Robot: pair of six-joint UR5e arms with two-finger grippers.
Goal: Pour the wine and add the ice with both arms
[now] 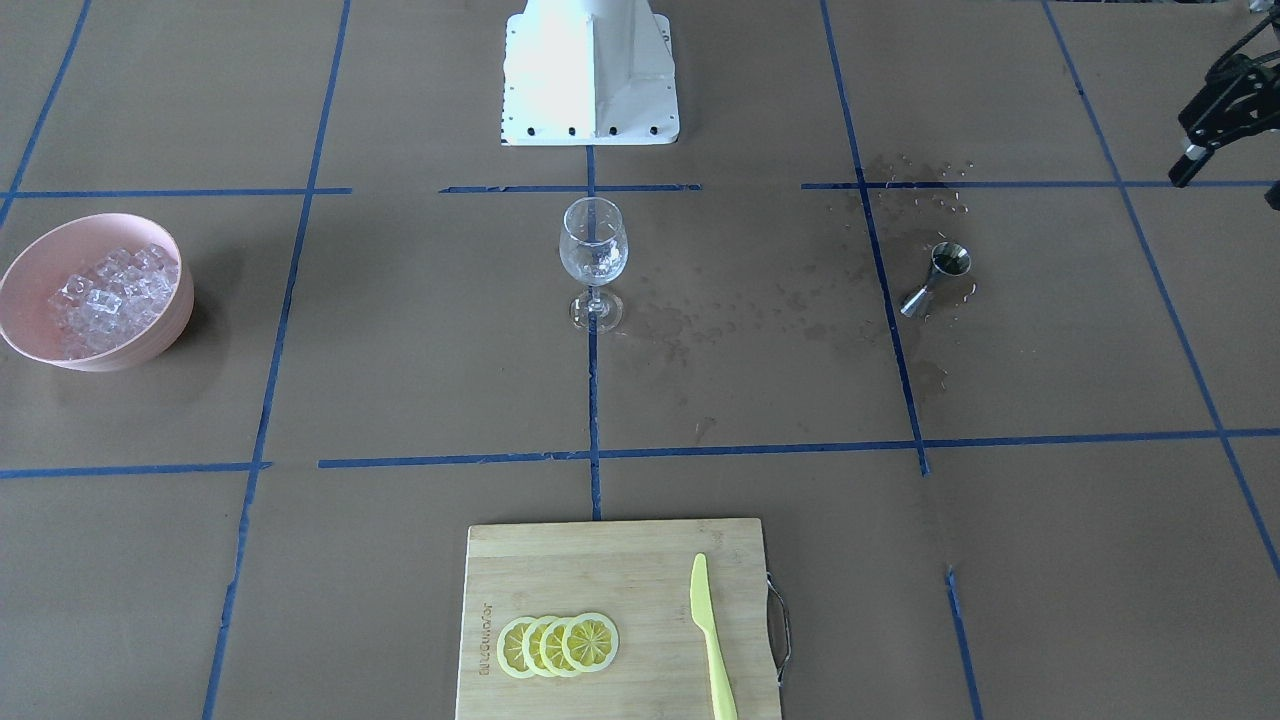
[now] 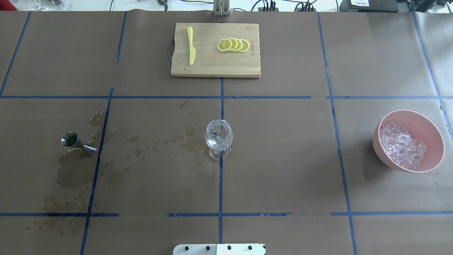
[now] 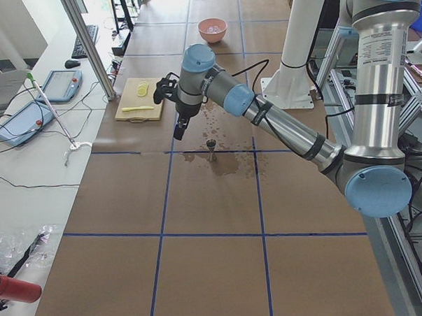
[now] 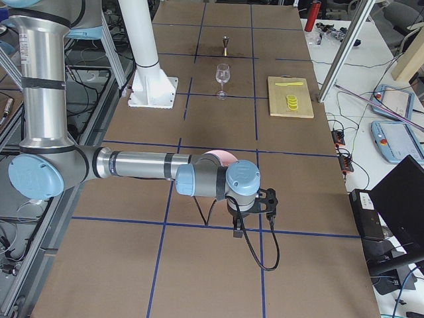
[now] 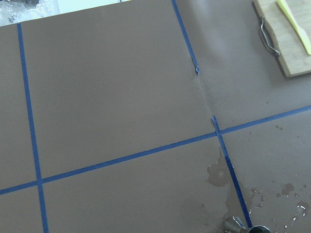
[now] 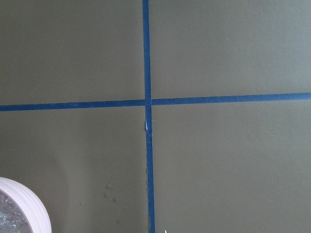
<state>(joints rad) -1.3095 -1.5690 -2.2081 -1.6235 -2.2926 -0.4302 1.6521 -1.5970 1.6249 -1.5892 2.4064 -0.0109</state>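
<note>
A clear wine glass (image 1: 593, 262) stands upright at the table's middle; any clear wine in it is hardly visible. A steel jigger (image 1: 938, 277) stands on the wet table top, also in the overhead view (image 2: 77, 143). A pink bowl (image 1: 20, 330) holds a heap of ice cubes (image 1: 105, 295). My left gripper (image 1: 1230, 182) hangs above the table at the front-facing view's edge, beyond the jigger, jaws apart and empty. My right gripper (image 4: 238, 228) shows only in the exterior right view, just past the bowl; it is open.
A bamboo cutting board (image 2: 212, 67) at the far edge carries yellow lemon slices (image 2: 233, 45) and a yellow knife (image 2: 191, 49). Wet stains (image 2: 70, 177) spread around the jigger and toward the glass. The white pedestal (image 1: 590, 80) stands behind the glass.
</note>
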